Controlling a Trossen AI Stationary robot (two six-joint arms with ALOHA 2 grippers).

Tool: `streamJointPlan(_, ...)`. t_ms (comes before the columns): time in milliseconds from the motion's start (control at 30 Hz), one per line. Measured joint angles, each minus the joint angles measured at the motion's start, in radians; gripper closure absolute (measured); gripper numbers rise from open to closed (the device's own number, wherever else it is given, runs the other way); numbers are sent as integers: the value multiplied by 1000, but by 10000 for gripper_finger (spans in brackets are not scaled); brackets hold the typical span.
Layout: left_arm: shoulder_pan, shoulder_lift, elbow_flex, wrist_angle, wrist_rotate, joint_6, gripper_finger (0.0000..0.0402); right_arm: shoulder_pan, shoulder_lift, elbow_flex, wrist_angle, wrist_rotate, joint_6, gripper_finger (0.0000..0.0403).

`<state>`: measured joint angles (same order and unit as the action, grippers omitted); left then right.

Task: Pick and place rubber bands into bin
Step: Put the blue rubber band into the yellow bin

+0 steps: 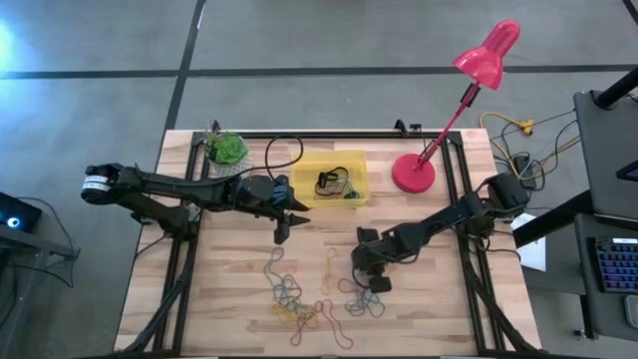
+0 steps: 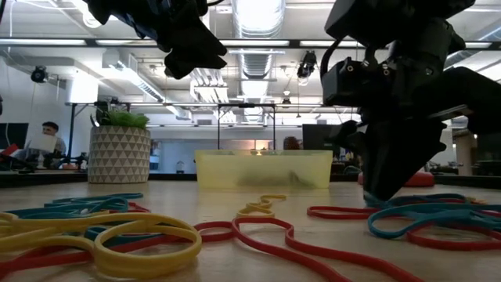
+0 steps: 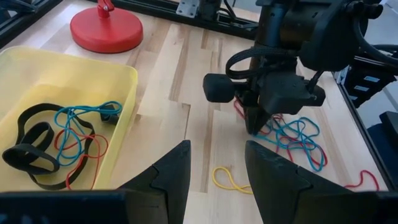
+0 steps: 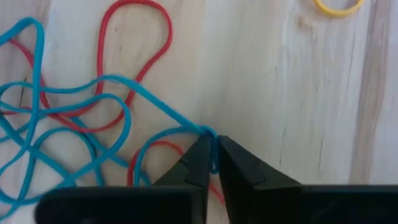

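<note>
Loose rubber bands (image 1: pixel 299 299) in red, yellow and blue lie spread on the wooden table's near half. My right gripper (image 4: pixel 213 152) stands tip-down at the right end of the spread, shut on a blue rubber band (image 4: pixel 118 84) from a blue and red tangle (image 3: pixel 298 134). The yellow bin (image 1: pixel 304 165) sits at the far middle, and several bands (image 3: pixel 68 134) lie in it. My left gripper (image 3: pixel 217 168) hangs open above the table, just in front of the bin, and holds nothing. My right gripper pinches the blue rubber band where its strands meet (image 4: pixel 202 129), between the free ends of its two fingers. The fingers come steeply from above, pointing down at the table. The band's remaining loops lie slack on the wood among red bands.
A red desk lamp stands with its base (image 1: pixel 414 172) right of the bin. A white pot with a green plant (image 1: pixel 225 150) and a black cable loop (image 1: pixel 284 152) are left of it. Bare wood lies between the bin and the bands.
</note>
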<state>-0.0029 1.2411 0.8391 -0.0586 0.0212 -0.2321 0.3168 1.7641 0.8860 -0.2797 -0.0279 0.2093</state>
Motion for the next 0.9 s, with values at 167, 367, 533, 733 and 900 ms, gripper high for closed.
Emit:
streamJointPlan(167,0,0,0,1,0,0,265,0,-32,-4,-24,-7,23,393)
streamJointPlan(367,0,0,-1,3,0,0,265,-1,-102,17,-77,1,54,394)
streamJointPlan(533,0,0,-6,34,2,2,265,-1,-169,66,-123,48,52,394)
streamJointPlan(733,1,0,-10,54,2,2,265,-1,-226,151,-187,137,8,394)
streamJointPlan(900,1,0,-11,52,2,1,265,-1,-246,241,-250,229,-48,394)
